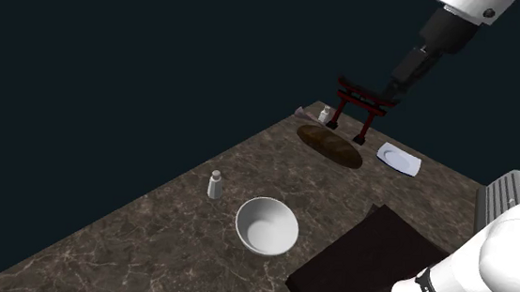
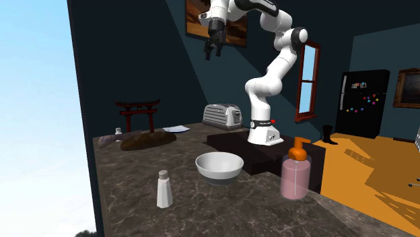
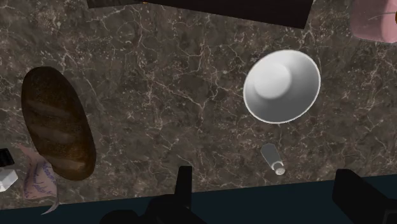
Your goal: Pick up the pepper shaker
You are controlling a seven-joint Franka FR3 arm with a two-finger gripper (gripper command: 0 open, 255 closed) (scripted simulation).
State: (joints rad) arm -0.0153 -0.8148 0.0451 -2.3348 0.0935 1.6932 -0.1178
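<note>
Shoulder view: the gripper (image 1: 385,95) is held high over the far end of the marble counter (image 1: 148,245), just above a red torii model (image 1: 360,106). The shaker (image 1: 215,185), pale grey, is stood upright near the counter's edge on this view's left, well apart from the gripper. A white bowl (image 1: 267,226) is set just beside the shaker, on the stand's side. A bread loaf (image 1: 330,146) and a white plate (image 1: 398,159) are laid between the torii and the bowl, and a dark board (image 1: 372,261) is laid under the arm's base. Second exterior view: the gripper (image 2: 211,48) is seen well above the counter with its fingers apart and nothing held. The shaker (image 2: 163,189) is stood near the front edge, with the bowl (image 2: 219,166) near it on this view's right. A pink soap dispenser (image 2: 296,172) is placed further right, and a toaster (image 2: 223,116) is set at the back. Wrist view: the fingers (image 3: 184,184) are spread wide with nothing clasped. The shaker (image 3: 272,158) is seen far below in the gap between them, untouched. The bowl (image 3: 282,86) is beside it, and the loaf (image 3: 57,124) is well off past the other finger. Nothing is placed over the shaker.
</note>
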